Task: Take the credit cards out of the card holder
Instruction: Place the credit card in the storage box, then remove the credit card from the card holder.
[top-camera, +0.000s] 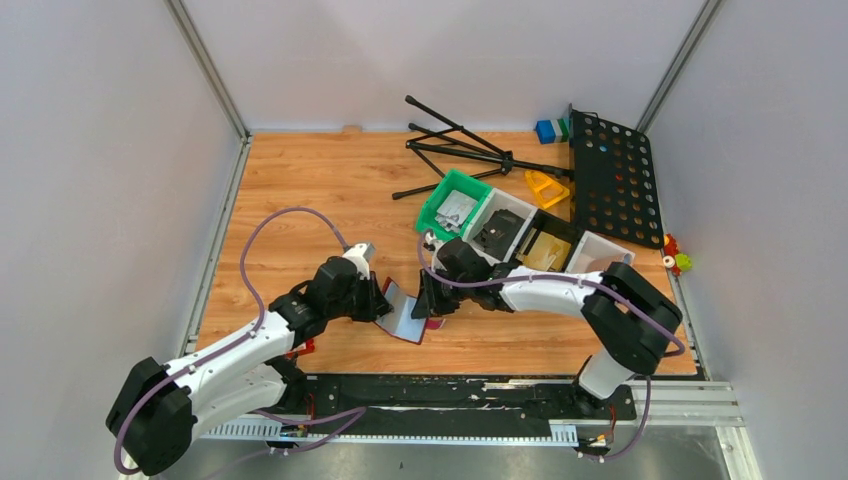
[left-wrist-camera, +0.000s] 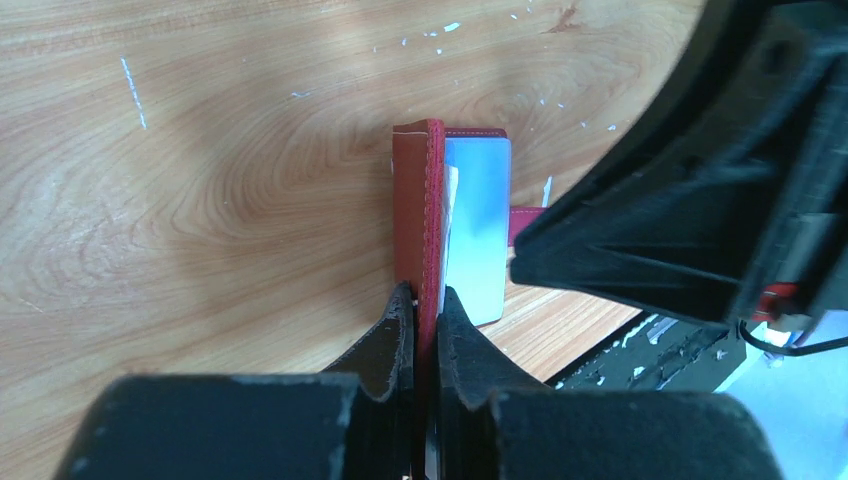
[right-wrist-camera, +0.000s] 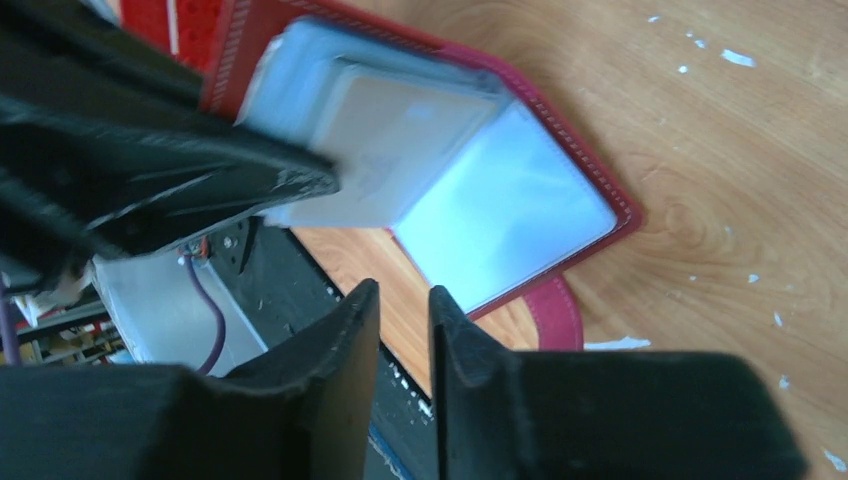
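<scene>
While it lies spread open near the front middle of the light wooden table (top-camera: 300, 200), the small dark-red, leather-like bifold card holder (top-camera: 405, 318) shows its grey inner pockets, edged in red stitching, and a short red snap tab (right-wrist-camera: 560, 312) resting on the wood. A pale rectangular card (right-wrist-camera: 410, 130), blurred in the right wrist view, sits on one inner pocket. The left gripper (left-wrist-camera: 425, 300) is pinched on the edge of one stitched red cover, its black fingers pressed on either side. The right gripper (right-wrist-camera: 405, 290) hangs just beside the opposite half, its fingers a narrow gap apart with nothing between them. Farther back on the table stand a green plastic bin (top-camera: 452, 205) and a row of white open boxes (top-camera: 600, 250), with a folded black tripod (top-camera: 460, 150) and a black perforated panel (top-camera: 615, 175) behind them.
</scene>
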